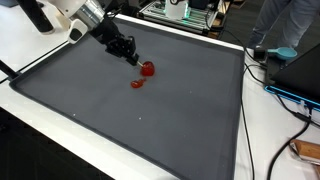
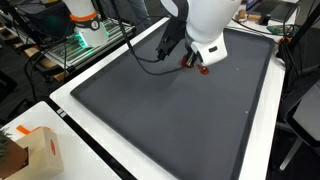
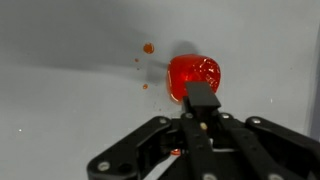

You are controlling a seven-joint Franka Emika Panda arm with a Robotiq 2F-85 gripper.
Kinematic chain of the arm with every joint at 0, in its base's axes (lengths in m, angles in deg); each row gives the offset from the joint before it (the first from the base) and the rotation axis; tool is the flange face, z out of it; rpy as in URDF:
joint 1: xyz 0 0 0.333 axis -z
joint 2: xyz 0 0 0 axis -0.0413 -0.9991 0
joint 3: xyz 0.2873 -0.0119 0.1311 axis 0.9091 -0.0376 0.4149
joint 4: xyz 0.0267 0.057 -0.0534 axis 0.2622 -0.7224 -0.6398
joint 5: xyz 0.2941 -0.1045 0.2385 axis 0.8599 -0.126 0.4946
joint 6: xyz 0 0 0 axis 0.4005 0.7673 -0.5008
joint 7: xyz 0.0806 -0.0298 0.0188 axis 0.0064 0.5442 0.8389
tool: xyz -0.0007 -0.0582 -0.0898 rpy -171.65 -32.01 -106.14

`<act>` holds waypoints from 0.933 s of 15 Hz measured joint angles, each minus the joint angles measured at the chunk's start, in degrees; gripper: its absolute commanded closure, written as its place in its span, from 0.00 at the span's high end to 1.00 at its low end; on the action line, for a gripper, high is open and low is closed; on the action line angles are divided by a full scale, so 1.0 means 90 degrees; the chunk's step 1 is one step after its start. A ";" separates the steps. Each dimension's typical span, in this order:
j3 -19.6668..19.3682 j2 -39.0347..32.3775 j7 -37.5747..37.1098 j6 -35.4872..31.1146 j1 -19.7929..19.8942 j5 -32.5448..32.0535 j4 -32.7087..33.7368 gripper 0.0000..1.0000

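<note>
your gripper shows in the wrist view as one dark bar with no gap down the middle, but its fingers are closed on something thin between them. the tip overlaps the near edge of a glossy red lump, and you cannot tell from this view whether it touches the lump or hangs just above it. a small orange spot lies on the surface near the lump.

in both exterior views the gripper comes down at a slant, and the red lump lies just beside its tip on the dark grey mat. the lump is in the part of the mat nearest the arm, away from the mat's edges. in an exterior view a smaller red mark lies on the mat near the lump, apart from it. the mat covers most of a white table. in an exterior view a cardboard box stands beside the table, well apart from the gripper.
</note>
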 measured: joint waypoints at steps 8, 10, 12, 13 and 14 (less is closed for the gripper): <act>0.0008 -0.0051 -0.0023 0.0182 0.0105 0.0198 0.0031 0.03; 0.0008 -0.0051 -0.0028 0.0270 0.0127 0.0221 0.0080 0.03; 0.0008 -0.0051 -0.0039 0.0372 0.0152 0.0259 0.0153 0.03; 0.0008 -0.0050 -0.0050 0.0422 0.0166 0.0282 0.0191 0.03; 0.0008 -0.0050 -0.0062 0.0462 0.0180 0.0306 0.0228 0.03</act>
